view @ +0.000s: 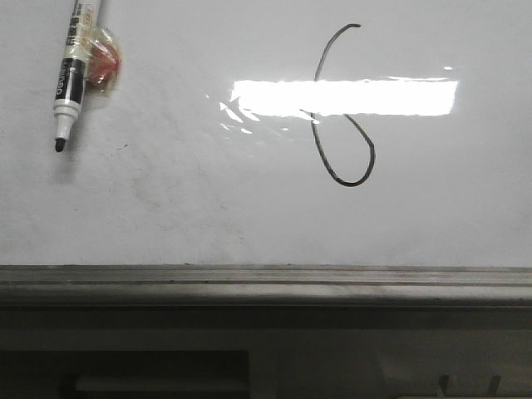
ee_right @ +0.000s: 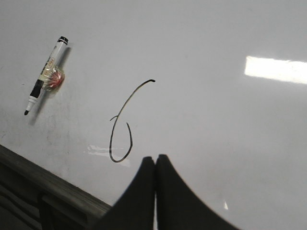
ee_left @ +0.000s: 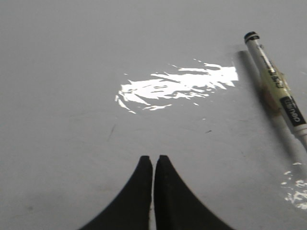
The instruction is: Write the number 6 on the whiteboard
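Observation:
The whiteboard (view: pixel 166 208) fills the front view, glossy and faintly smudged. The number 6 (view: pixel 366 158), a thin black line with a tall curved stem and a narrow loop, is drawn right of centre; it also shows in the right wrist view (ee_right: pixel 129 139). A black-and-white marker (view: pixel 71 79) lies uncapped on the board at upper left, tip toward the ledge, with a red lump taped to it; it also shows in both wrist views (ee_left: pixel 278 91) (ee_right: pixel 45 76). My left gripper (ee_left: pixel 153 158) is shut and empty above bare board. My right gripper (ee_right: pixel 156 157) is shut and empty beside the 6's loop.
A grey metal ledge (view: pixel 266 287) runs along the board's bottom edge, with dark furniture below it. A bright lamp reflection (view: pixel 345 97) crosses the 6's stem. Neither gripper shows in the front view.

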Robot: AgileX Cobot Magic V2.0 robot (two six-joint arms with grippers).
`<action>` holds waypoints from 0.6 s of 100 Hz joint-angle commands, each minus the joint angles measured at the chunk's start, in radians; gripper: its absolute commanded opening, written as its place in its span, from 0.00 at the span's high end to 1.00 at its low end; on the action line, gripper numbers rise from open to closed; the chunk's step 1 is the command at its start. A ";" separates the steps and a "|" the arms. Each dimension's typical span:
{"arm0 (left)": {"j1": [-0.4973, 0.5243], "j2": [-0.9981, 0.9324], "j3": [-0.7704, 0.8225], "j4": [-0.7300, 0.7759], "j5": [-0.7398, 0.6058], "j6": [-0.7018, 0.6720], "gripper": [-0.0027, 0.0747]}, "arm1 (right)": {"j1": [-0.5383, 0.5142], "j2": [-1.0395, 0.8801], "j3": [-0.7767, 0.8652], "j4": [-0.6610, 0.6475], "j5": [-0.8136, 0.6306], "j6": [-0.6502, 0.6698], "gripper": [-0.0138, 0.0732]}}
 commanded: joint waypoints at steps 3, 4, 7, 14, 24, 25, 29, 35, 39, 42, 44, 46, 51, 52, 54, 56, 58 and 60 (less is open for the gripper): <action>0.028 -0.015 0.049 0.008 -0.064 -0.017 0.99 | -0.004 -0.007 -0.025 0.029 -0.062 -0.009 0.92; 0.030 -0.015 0.049 0.008 -0.064 -0.017 0.99 | -0.004 -0.007 -0.025 0.029 -0.062 -0.009 0.92; 0.035 -0.027 0.049 0.008 -0.062 -0.017 0.99 | -0.004 -0.007 -0.025 0.029 -0.062 -0.009 0.92; 0.047 -0.048 0.049 -0.004 -0.050 -0.017 0.99 | -0.004 -0.007 -0.025 0.029 -0.062 -0.009 0.92; 0.067 -0.048 0.051 -0.026 -0.046 -0.017 0.99 | -0.004 -0.007 -0.025 0.029 -0.064 -0.009 0.92; 0.067 -0.048 0.051 -0.026 -0.043 -0.017 0.99 | -0.004 -0.007 -0.025 0.029 -0.064 -0.009 0.92; 0.069 -0.048 0.051 -0.026 -0.043 -0.017 0.99 | -0.004 -0.007 -0.025 0.029 -0.064 -0.009 0.92; 0.069 -0.048 0.051 -0.026 -0.043 -0.017 0.99 | -0.004 -0.007 -0.025 0.029 -0.064 -0.009 0.92; 0.069 -0.048 0.051 -0.028 -0.043 -0.017 0.99 | -0.004 -0.007 -0.025 0.029 -0.064 -0.009 0.92; 0.072 -0.048 0.051 -0.028 -0.043 -0.017 0.99 | -0.004 -0.007 -0.025 0.029 -0.064 -0.009 0.92; 0.074 -0.048 0.051 -0.028 -0.043 -0.017 0.99 | -0.004 -0.007 -0.025 0.029 -0.064 -0.009 0.92; 0.079 -0.048 0.051 -0.028 -0.043 -0.017 0.99 | -0.004 -0.007 -0.025 0.029 -0.064 -0.009 0.92; 0.087 -0.048 0.051 -0.028 -0.043 -0.017 0.99 | -0.004 -0.007 -0.025 0.029 -0.064 -0.009 0.92; 0.090 -0.048 0.051 -0.028 -0.043 -0.017 0.99 | -0.004 -0.007 -0.025 0.029 -0.064 -0.009 0.92; 0.095 -0.048 0.051 -0.028 -0.043 -0.017 0.99 | -0.004 -0.007 -0.025 0.029 -0.064 -0.009 0.92; 0.098 -0.048 0.051 -0.028 -0.043 -0.017 0.99 | -0.004 -0.007 -0.025 0.029 -0.064 -0.009 0.92; 0.099 -0.048 0.051 -0.028 -0.043 -0.017 0.99 | -0.004 -0.007 -0.025 0.029 -0.064 -0.009 0.92; 0.099 -0.048 0.051 -0.028 -0.042 -0.017 0.99 | -0.004 -0.007 -0.025 0.029 -0.064 -0.009 0.92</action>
